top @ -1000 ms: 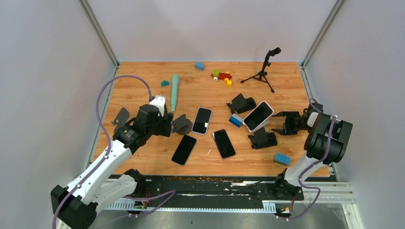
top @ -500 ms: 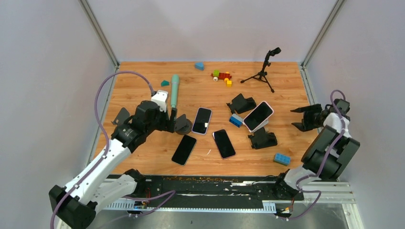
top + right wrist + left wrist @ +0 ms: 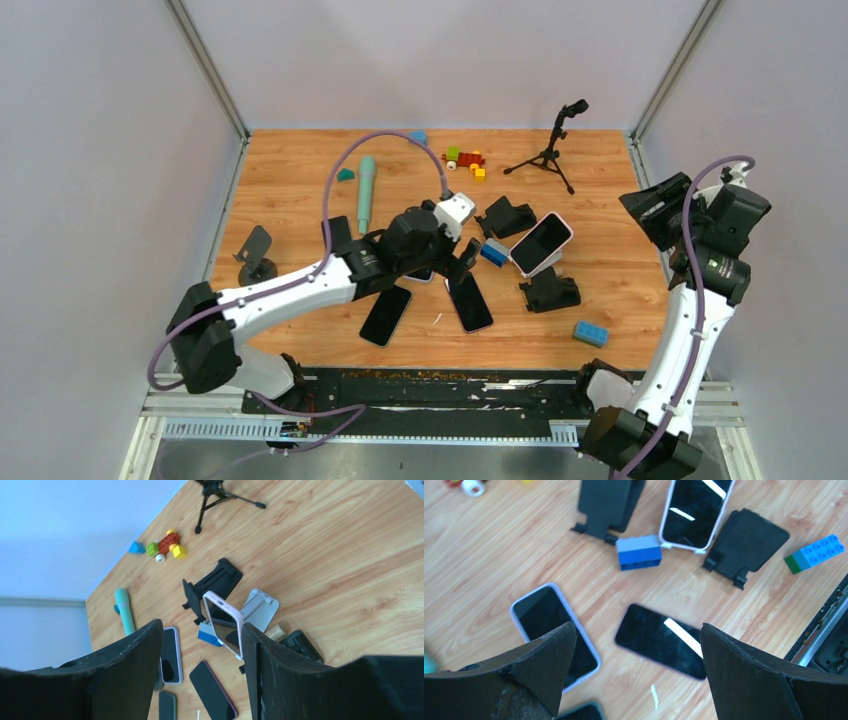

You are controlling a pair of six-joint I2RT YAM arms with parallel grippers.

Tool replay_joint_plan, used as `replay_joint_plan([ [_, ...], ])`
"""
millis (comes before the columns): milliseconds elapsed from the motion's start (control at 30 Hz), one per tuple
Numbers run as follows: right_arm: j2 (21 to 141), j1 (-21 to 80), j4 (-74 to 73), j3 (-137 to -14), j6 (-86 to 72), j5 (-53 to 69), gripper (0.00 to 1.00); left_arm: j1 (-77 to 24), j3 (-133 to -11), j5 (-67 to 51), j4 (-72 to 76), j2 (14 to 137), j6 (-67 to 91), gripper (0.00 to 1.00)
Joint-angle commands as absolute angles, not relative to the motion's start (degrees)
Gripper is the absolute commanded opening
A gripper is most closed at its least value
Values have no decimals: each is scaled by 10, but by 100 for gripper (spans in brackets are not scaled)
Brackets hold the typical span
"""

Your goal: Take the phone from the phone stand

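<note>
The pink-cased smartphone [image 3: 696,510] is leaning on the pale grey phone stand [image 3: 259,605], its long axis slanting away, just ahead-right of the wide-open, empty left gripper [image 3: 638,630], which is sitting nearer than the raised, partly open, empty right gripper [image 3: 202,627].

No lettering, brand, number or sign can be read in any view; the phone [image 3: 541,243] on the phone stand [image 3: 257,606] shows only a dark, glaring screen; any finer marking is too small to tell.
</note>
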State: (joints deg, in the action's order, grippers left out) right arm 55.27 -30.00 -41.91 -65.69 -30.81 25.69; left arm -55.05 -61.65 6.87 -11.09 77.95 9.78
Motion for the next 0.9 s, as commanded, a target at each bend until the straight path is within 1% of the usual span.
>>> replay_joint_plan([
  [0,534,-266,-497,-728,-205,286,61,-566,-646,27,61,839,55,100],
  [133,525,-196,-534,-769,-146,287,64,-566,-692,14,90,906,47,100],
  [233,524,-119,-567,-799,-89,272,65,-567,-747,18,75,961,50,100],
  [333,512,-26,-590,-812,-39,162,73,-568,-775,11,91,1005,61,100],
  [367,504,-6,-592,-810,-33,110,76,-569,-781,7,94,1014,63,100],
  [400,497,15,-593,-806,-28,86,80,-572,-797,4,97,1031,63,100],
  [500,485,28,-593,-797,-32,54,84,-579,-829,4,104,1066,63,100],
  [667,488,28,-599,-802,-38,44,84,-585,-843,-31,156,1109,74,100],
  [867,487,28,-597,-794,-44,31,84,-599,-866,-37,189,1150,76,100],
])
